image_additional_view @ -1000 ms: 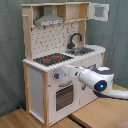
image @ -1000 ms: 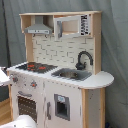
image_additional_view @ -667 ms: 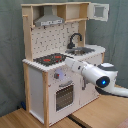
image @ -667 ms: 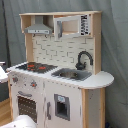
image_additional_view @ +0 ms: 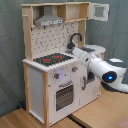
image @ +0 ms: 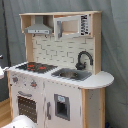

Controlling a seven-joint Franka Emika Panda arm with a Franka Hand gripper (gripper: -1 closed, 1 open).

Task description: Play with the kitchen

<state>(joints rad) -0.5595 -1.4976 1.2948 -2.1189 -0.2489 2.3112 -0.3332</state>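
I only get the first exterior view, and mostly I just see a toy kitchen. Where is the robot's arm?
Observer: In the second exterior view the white arm comes in from the second exterior view's right. Its end is over the counter of the kitchen, beside the hob.
Operator: Is anything lit on it?
Observer: Yes, a blue light glows on the thick part of the arm nearest that camera.
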